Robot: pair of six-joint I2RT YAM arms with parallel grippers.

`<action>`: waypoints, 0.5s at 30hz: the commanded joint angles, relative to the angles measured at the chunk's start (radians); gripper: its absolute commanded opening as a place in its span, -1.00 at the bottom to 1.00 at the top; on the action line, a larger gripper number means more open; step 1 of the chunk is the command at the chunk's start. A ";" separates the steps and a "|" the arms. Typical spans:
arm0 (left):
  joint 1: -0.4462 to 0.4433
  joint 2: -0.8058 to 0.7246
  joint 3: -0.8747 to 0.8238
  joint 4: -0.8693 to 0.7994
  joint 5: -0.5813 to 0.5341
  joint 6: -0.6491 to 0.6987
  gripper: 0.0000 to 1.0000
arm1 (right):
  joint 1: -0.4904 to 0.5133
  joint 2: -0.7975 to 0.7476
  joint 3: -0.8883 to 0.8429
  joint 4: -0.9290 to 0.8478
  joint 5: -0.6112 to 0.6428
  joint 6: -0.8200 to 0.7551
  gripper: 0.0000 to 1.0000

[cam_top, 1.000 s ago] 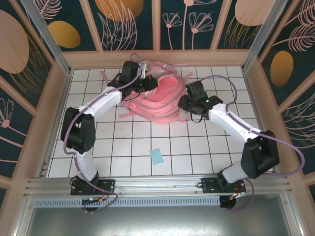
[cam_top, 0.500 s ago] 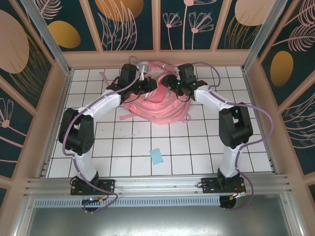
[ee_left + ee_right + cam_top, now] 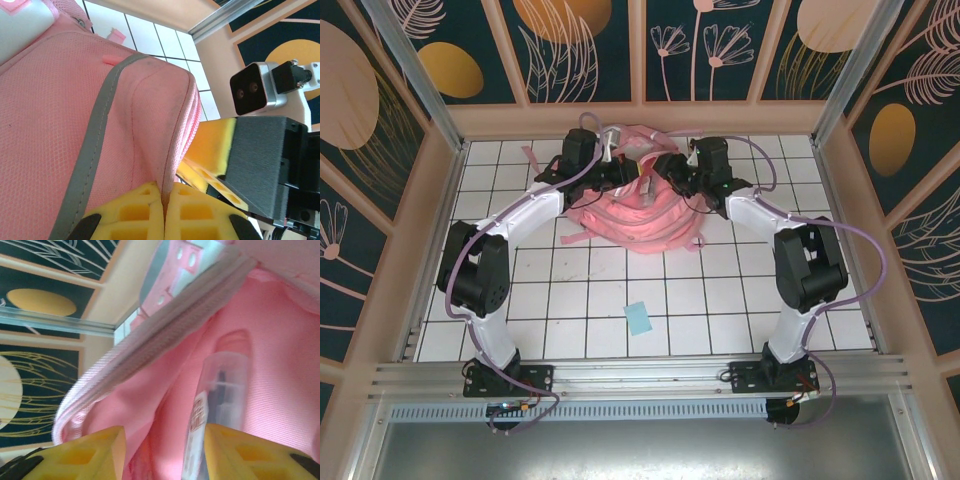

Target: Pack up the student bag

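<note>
The student bag (image 3: pixel 638 208) is a large pink backpack lying at the back middle of the tiled table. My left gripper (image 3: pixel 632 172) is shut on the bag's rim; in the left wrist view its yellow pads (image 3: pixel 164 210) pinch the pink seam of the bag (image 3: pixel 75 115) beside a grey stripe. My right gripper (image 3: pixel 672 172) faces it at the bag's mouth and shows as a black body with yellow pads (image 3: pixel 220 150). In the right wrist view the right gripper (image 3: pixel 162 452) stands open inside the bag (image 3: pixel 165 390), with a clear labelled tube (image 3: pixel 222 395) just beside its right finger.
A small light-blue card (image 3: pixel 638 318) lies on the tiles nearer the arm bases. Loose pink straps (image 3: pixel 572 235) trail from the bag's left side. A whitish bottle-like thing (image 3: pixel 616 138) sits at the bag's far end. Wooden walls and metal posts ring the table.
My right arm swung from the bag's right side up to its mouth at the back, beside the left gripper. The left gripper kept its hold on the rim.
</note>
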 commanded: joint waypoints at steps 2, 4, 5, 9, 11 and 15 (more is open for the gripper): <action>-0.007 -0.045 0.036 0.097 0.052 -0.023 -1.00 | -0.001 0.020 -0.012 0.118 -0.087 0.047 -0.06; -0.007 -0.047 0.034 0.096 0.050 -0.022 -1.00 | -0.004 0.019 -0.009 0.097 -0.085 0.032 -0.06; -0.007 -0.048 0.034 0.097 0.048 -0.023 -1.00 | -0.005 0.008 -0.013 0.072 -0.069 0.015 -0.05; -0.007 -0.051 0.028 0.102 0.045 -0.026 -1.00 | -0.005 -0.079 -0.056 -0.042 0.023 -0.072 -0.03; -0.006 -0.053 0.025 0.119 0.054 -0.037 -1.00 | 0.000 -0.138 -0.092 -0.092 0.045 -0.129 -0.03; -0.001 -0.048 0.049 0.113 0.042 -0.032 -1.00 | 0.058 -0.250 -0.142 -0.273 0.130 -0.282 0.05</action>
